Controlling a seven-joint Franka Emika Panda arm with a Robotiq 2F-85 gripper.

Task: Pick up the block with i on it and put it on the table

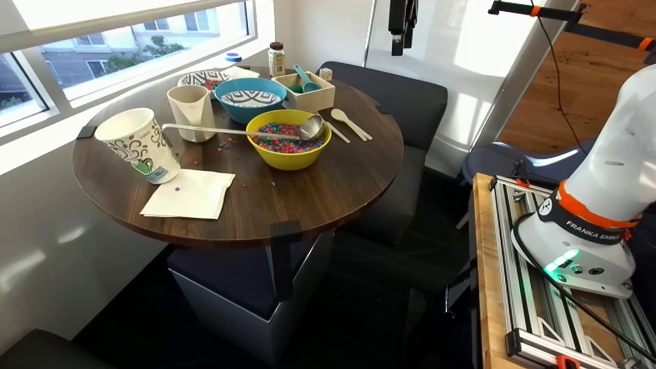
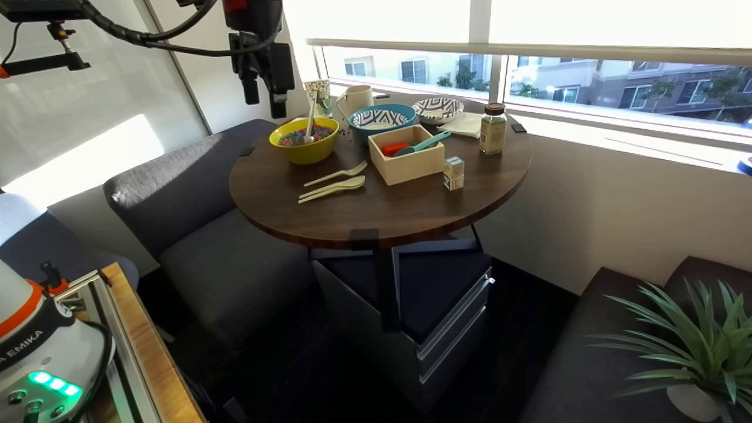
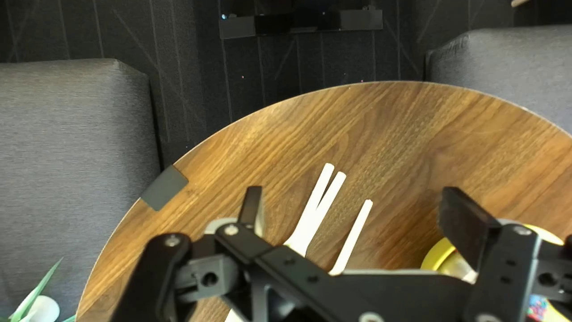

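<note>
The table (image 1: 338, 189) is round, dark brown and wood-grained; it shows in an exterior view (image 2: 405, 208) and in the wrist view (image 3: 402, 134). A small pale upright block (image 2: 453, 172) with dark marks stands on it beside the wooden box; the top of it also shows in an exterior view (image 1: 325, 74). I cannot read an i on it. It is not visible in the wrist view. My gripper (image 3: 353, 190) is open and empty, high above the table. It hangs in both exterior views (image 1: 401, 48) (image 2: 265, 107), well apart from the block.
The wooden box (image 2: 408, 167) holds a teal scoop. A glass jar (image 2: 493, 129) stands behind the block. Pale cutlery (image 2: 332, 187) lies in front. A yellow bowl (image 1: 287, 160) with a ladle, a blue bowl (image 1: 251, 110), a pitcher (image 1: 192, 113) and a tilted paper cup (image 1: 138, 143) stand farther off.
</note>
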